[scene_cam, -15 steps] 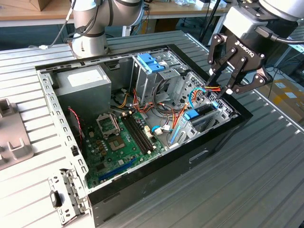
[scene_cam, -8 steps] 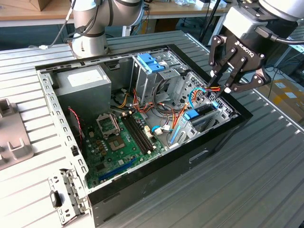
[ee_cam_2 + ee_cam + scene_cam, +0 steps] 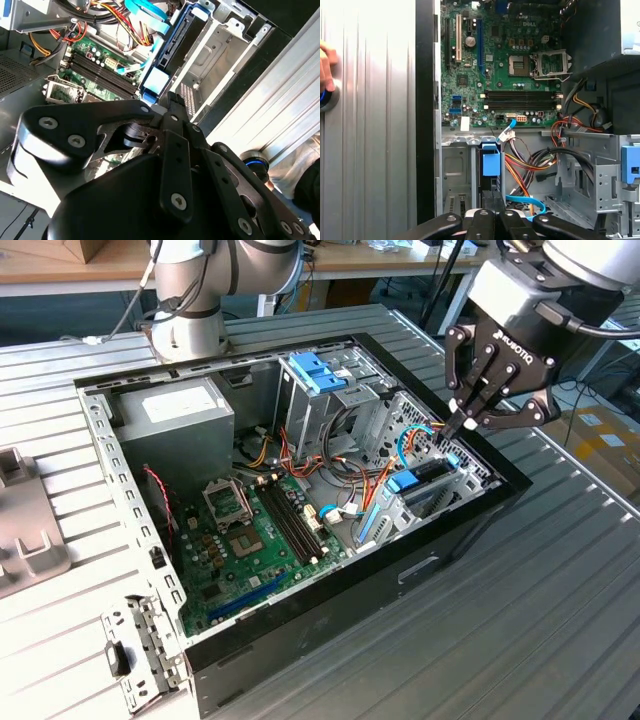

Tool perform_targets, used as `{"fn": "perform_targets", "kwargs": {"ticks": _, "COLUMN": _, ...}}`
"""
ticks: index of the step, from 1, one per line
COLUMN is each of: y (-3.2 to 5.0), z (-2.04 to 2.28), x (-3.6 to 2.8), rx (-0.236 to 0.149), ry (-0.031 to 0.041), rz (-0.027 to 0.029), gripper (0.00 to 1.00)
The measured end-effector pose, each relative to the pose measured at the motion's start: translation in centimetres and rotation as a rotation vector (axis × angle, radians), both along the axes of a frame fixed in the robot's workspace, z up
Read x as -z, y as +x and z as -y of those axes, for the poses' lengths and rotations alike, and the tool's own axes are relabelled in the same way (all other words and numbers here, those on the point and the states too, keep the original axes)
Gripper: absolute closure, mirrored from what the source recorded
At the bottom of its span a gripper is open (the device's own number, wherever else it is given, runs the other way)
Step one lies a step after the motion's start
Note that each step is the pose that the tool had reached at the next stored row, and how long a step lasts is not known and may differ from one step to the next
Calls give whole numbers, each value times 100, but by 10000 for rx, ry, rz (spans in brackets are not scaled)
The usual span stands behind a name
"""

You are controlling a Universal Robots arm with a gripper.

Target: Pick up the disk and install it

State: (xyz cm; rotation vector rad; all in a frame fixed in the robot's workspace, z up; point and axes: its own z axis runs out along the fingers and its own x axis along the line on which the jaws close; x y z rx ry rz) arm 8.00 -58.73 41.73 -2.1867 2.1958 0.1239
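I see my fingers (image 3: 470, 412) clenched together with nothing between them, tips right at the disk (image 3: 422, 478), which stands on edge in its bay inside the open computer case (image 3: 440, 540). The case lies on a ribbed metal counter (image 3: 560, 620), with wooden benches (image 3: 400, 260) behind. The arm (image 3: 590, 270) angles down from the exterior view's upper right.

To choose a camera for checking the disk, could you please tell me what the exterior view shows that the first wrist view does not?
The exterior view adds the arm's base and a grey bracket on the table. The first wrist view adds a hand over that table. Both show the pincer close to the disk, and the board.
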Motion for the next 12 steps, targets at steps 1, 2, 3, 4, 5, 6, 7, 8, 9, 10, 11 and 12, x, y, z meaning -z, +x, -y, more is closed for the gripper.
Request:
{"fn": "perform_targets", "kwargs": {"ticks": 1, "y": 7, "z": 0, "x": 2, "rx": 0, "ry": -2, "rz": -2, "gripper": 89}}
{"fn": "perform_targets", "kwargs": {"ticks": 2, "y": 15, "z": 0, "x": 5, "rx": 0, "ry": -2, "rz": -4, "gripper": 89}}
{"fn": "perform_targets", "kwargs": {"ticks": 3, "y": 26, "z": 0, "x": 7, "rx": 0, "ry": -3, "rz": -6, "gripper": 89}}
{"fn": "perform_targets", "kwargs": {"ticks": 4, "y": 35, "z": 0, "x": 10, "rx": 0, "ry": -1, "rz": -7, "gripper": 89}}
{"fn": "perform_targets", "kwargs": {"ticks": 5, "y": 44, "z": 0, "x": 12, "rx": 0, "ry": -1, "rz": -9, "gripper": 89}}
{"fn": "perform_targets", "kwargs": {"ticks": 6, "y": 50, "z": 0, "x": 14, "rx": 0, "ry": -1, "rz": -9, "gripper": 89}}
{"fn": "perform_targets", "kwargs": {"ticks": 7, "y": 69, "z": 0, "x": 18, "rx": 0, "ry": 1, "rz": -12, "gripper": 89}}
{"fn": "perform_targets", "kwargs": {"ticks": 8, "y": 80, "z": 0, "x": 20, "rx": 0, "ry": 1, "rz": -13, "gripper": 89}}
{"fn": "perform_targets", "kwargs": {"ticks": 9, "y": 88, "z": 0, "x": 21, "rx": 0, "ry": 0, "rz": -13, "gripper": 89}}
{"fn": "perform_targets", "kwargs": {"ticks": 10, "y": 107, "z": 0, "x": 23, "rx": 0, "ry": 0, "rz": -16, "gripper": 89}}
{"fn": "perform_targets", "kwargs": {"ticks": 11, "y": 125, "z": 0, "x": 26, "rx": 0, "ry": 0, "rz": -18, "gripper": 89}}
{"fn": "perform_targets", "kwargs": {"ticks": 12, "y": 138, "z": 0, "x": 29, "rx": 0, "ry": -1, "rz": -19, "gripper": 89}}
